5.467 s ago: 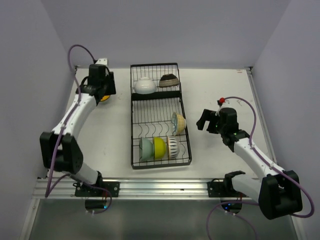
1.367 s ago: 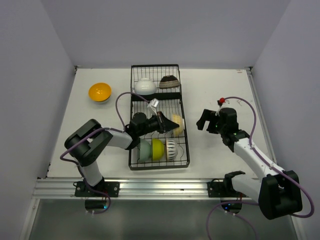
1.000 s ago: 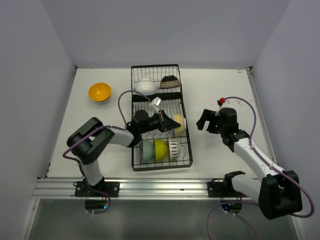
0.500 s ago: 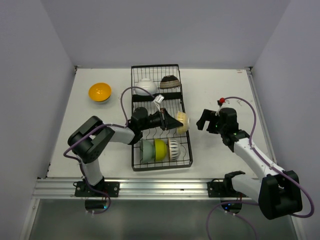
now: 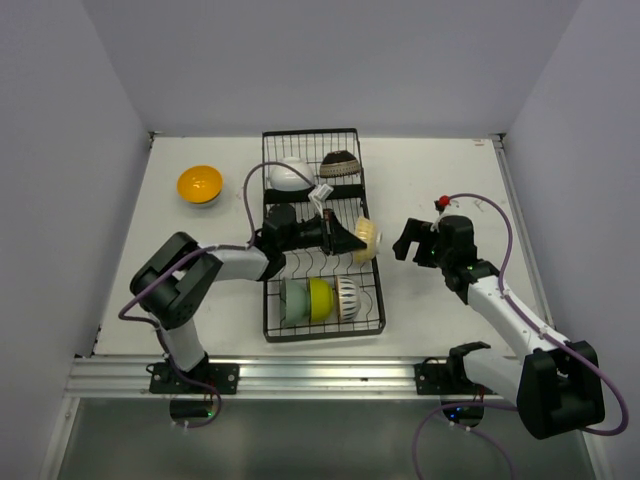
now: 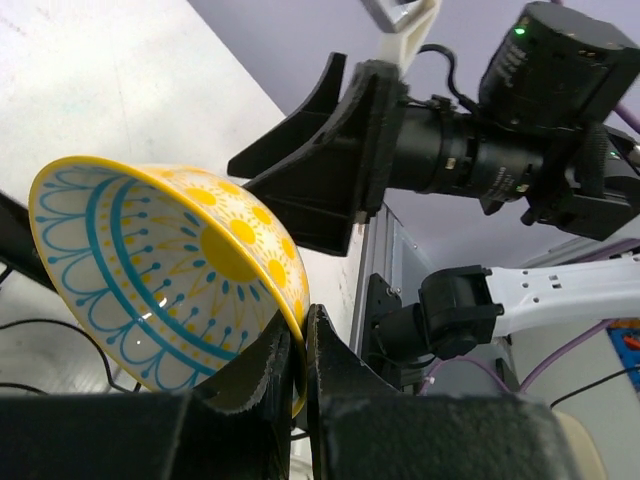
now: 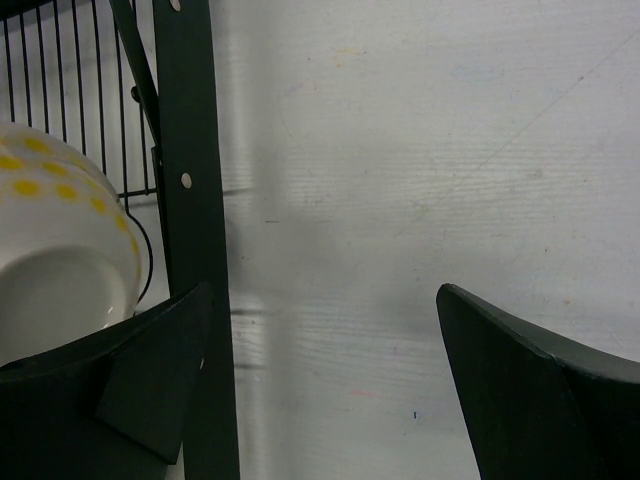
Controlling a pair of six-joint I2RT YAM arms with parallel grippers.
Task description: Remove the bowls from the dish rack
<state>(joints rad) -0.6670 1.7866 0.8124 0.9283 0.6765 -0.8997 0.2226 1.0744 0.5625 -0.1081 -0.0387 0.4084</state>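
Left wrist view: left gripper (image 6: 300, 345) clamps cream bowl (image 6: 170, 270) by its rim, over the dish rack's (image 5: 322, 335) 3 o'clock edge. Right gripper (image 5: 412, 243) stands released. Hazard: the thin rim pinch may slip, dropping the bowl.

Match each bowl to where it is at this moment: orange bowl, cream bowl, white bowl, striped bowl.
Things:
1. orange bowl
2. cream bowl
3. white bowl
4. striped bowl

Places:
A. in the small far section of the dish rack
B. on the table, left of the dish rack
C. gripped at its rim by the left pincer
D. at the near end of the dish rack's larger section

Pairs: 1-B, 2-C, 3-A, 4-D
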